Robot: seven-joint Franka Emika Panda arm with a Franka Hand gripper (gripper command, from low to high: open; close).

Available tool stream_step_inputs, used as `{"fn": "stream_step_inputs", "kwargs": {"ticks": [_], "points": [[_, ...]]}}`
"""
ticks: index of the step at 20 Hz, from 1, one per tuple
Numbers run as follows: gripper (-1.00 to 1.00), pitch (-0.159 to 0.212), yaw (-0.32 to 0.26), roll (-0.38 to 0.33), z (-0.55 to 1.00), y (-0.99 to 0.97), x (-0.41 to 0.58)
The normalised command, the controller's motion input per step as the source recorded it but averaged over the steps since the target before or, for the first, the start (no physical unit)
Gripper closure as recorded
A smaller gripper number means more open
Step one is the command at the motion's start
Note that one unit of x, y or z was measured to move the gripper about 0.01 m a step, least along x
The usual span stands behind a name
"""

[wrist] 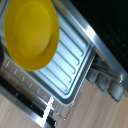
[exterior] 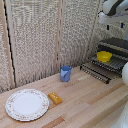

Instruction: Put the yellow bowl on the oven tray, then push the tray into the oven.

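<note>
The yellow dish (exterior: pixel 104 56) already sits on the baking sheet (exterior: pixel 116 63), which projects from the oven (exterior: pixel 116 43) over its lowered door. Your grabber (exterior: pixel 121 24) hangs above the oven; you cannot tell whether its fingers are apart. A jerky push could slide the dish or jam the sheet. No legible writing appears.

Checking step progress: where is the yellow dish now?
The yellow dish sits on the baking sheet at the oven front, exterior view's right.
</note>
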Motion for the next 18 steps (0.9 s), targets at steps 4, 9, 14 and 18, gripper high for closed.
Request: {"fn": "stream_step_inputs", "kwargs": {"ticks": [4, 9, 14, 18], "points": [[-1.0, 0.306, 0.084, -0.269, 0.0, 0.36, -0.279], [-1.0, 0.344, 0.085, -0.231, 0.0, 0.42, -0.35], [-1.0, 0.289, 0.109, -0.256, -0.16, 0.36, -0.205], [-1.0, 0.186, 0.174, -0.278, -0.39, 0.21, -0.002]]}}
